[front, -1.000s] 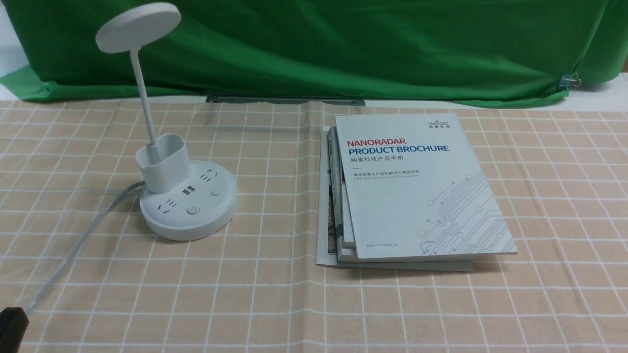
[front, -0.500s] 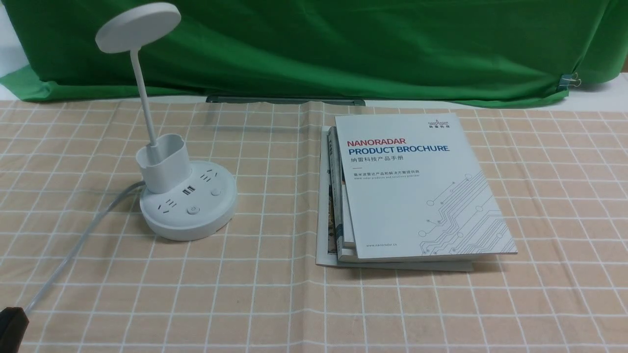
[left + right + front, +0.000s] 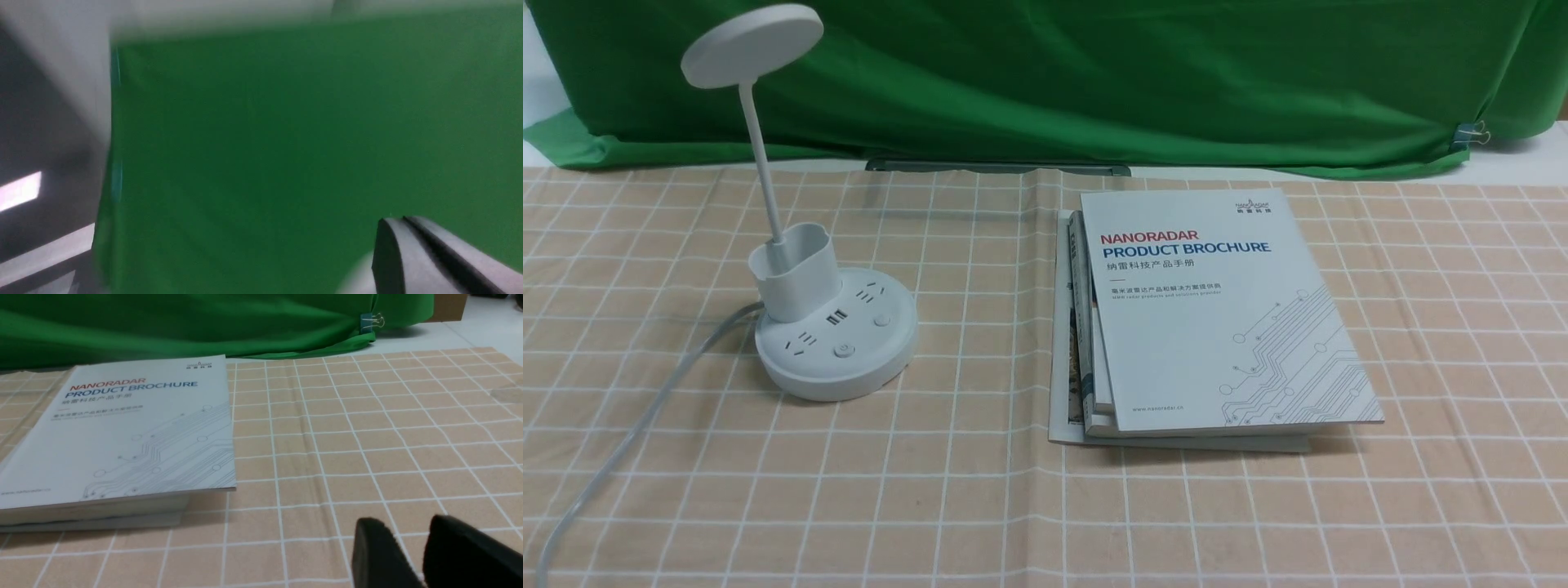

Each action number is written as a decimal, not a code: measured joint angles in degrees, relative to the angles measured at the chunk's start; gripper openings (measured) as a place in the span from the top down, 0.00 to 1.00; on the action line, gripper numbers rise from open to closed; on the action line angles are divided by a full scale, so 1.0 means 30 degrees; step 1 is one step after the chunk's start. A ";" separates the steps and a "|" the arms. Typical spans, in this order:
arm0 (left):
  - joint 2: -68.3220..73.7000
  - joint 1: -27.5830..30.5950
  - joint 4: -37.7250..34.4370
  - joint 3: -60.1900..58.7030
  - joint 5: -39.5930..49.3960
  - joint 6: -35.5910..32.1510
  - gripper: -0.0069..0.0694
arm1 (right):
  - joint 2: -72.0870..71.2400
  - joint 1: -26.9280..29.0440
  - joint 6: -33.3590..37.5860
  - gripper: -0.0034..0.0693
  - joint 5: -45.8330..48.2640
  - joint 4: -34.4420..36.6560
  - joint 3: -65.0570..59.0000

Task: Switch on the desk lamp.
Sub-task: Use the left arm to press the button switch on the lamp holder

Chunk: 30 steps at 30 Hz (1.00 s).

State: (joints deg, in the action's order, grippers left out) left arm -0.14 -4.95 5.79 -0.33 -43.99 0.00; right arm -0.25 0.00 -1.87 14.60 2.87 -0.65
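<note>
right wrist view: right claw (image 3: 421, 555) slightly parted, empty, low over beige checked cloth worktop (image 3: 367, 437). left claw (image 3: 408, 253) blurred, grip impossible to tell. white plastic disc-headed desk lamp (image 3: 796, 282) standing on worktop's left side, unlit; best pressed gently, straight down on front base button (image 3: 845, 351).

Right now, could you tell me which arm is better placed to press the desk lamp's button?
The left, probably. The desk lamp stands on the robot's left side, and the stack of brochures lies between it and the right gripper, which hangs low over the tablecloth.
</note>
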 joint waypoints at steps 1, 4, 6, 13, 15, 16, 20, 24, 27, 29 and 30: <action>0.0000 0.0000 0.0046 0.0000 -0.1192 0.0465 0.91 | 0.0000 0.0000 0.0000 0.62 0.0000 0.0000 0.0000; -0.0040 0.0000 0.0244 0.0602 -0.1993 0.1764 0.91 | 0.0000 0.0000 0.0000 0.62 0.0000 0.0000 0.0000; 0.0098 0.0000 0.0922 0.2292 -0.0094 0.3308 0.91 | 0.0000 0.0000 0.0000 0.62 0.0000 0.0000 0.0000; 0.4682 0.0000 0.2766 0.8050 1.2461 0.6624 0.91 | 0.0000 0.0000 0.0000 0.62 0.0000 0.0000 0.0000; 0.7195 0.0000 0.2371 0.8159 1.5098 0.6989 0.91 | 0.0000 0.0000 0.0000 0.62 0.0000 0.0000 0.0000; 0.8437 0.0000 0.1840 0.8085 1.5721 0.7107 0.91 | 0.0000 0.0000 0.0000 0.62 0.0000 0.0000 0.0000; 1.3168 0.0007 -0.2663 0.8019 1.6980 0.7009 0.91 | 0.0000 0.0000 0.0000 0.62 0.0000 0.0000 0.0000; 1.7118 -0.0255 -0.7379 0.8327 1.7952 0.4037 0.91 | 0.0000 0.0000 0.0000 0.62 0.0000 0.0000 0.0000; 1.9578 -0.0897 -1.0136 0.9220 1.9677 0.0908 0.91 | 0.0000 0.0000 0.0018 0.62 0.0000 0.0000 0.0000; 2.1596 -0.1506 -1.1937 1.0148 2.1612 -0.1716 0.91 | 0.0000 0.0000 0.0018 0.62 0.0000 0.0000 0.0000; 2.2225 -0.1835 -1.2338 1.0491 2.2388 -0.2344 0.91 | 0.0000 0.0000 0.0018 0.62 0.0000 0.0000 0.0000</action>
State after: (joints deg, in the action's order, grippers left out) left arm 66.53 -10.46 -31.23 31.14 23.18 -7.03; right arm -0.25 0.00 -1.81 14.60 2.87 -0.65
